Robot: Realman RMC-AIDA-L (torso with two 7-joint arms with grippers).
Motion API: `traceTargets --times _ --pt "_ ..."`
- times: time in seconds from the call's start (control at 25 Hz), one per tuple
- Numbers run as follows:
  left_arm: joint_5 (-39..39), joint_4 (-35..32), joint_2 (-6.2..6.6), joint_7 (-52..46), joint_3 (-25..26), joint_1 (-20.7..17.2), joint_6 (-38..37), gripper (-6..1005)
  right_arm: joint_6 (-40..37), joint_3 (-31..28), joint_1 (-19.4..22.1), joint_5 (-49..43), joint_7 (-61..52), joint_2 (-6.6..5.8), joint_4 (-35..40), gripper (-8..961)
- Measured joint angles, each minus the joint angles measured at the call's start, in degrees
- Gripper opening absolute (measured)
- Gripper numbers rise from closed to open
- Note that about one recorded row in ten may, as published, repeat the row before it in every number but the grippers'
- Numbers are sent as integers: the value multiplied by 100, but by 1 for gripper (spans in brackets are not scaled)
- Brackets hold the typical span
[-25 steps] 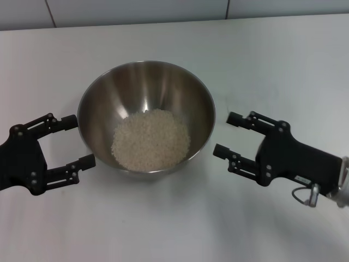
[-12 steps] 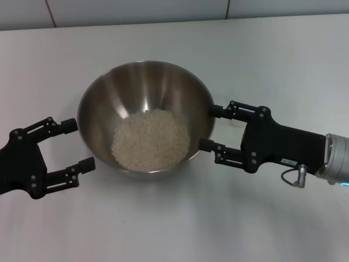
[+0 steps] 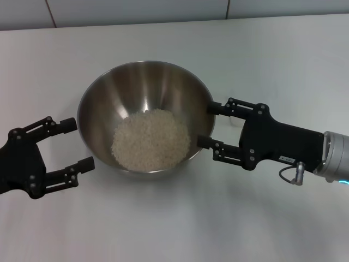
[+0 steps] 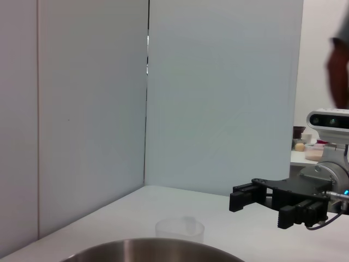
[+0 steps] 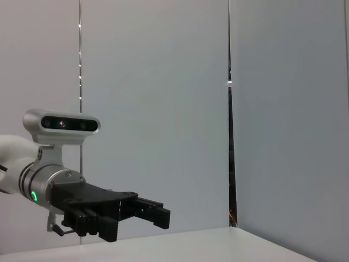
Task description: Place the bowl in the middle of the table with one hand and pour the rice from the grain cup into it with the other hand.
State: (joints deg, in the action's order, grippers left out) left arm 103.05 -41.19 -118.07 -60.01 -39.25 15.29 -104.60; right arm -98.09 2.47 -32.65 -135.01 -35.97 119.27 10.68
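Note:
The steel bowl (image 3: 144, 93) stands mid-table with a heap of rice (image 3: 151, 141) in its bottom. My left gripper (image 3: 79, 143) is open just off the bowl's left wall, a small gap apart. On the other side my right gripper (image 3: 209, 125) is open, its fingertips over the bowl's right rim. The clear grain cup (image 4: 180, 228) stands upright on the table beyond the bowl rim (image 4: 152, 249) in the left wrist view, looking empty; it shows only faintly in the head view. That view also shows the right gripper (image 4: 262, 204) farther off.
The white table (image 3: 272, 60) runs back to a pale panelled wall (image 3: 136, 11). The right wrist view shows the left gripper (image 5: 136, 221) and its wrist camera against grey wall panels.
My right gripper has moved left across the table to the bowl's right side. The left gripper has not moved. Bowl and rice are unmoved.

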Motion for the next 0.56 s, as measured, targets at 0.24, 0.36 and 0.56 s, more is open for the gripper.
traceTargets --times 0.24,0.36,0.56 --pt "-3 2 3 51 8 0 -8 827 12 23 -40 1 -24 0 1 672" --pt "-5 4 3 51 -3 0 -8 827 18 21 -44 1 -25 0 2 672" --pt "-5 6 -3 52 10 0 -8 827 20 34 -49 1 -27 0 4 672"
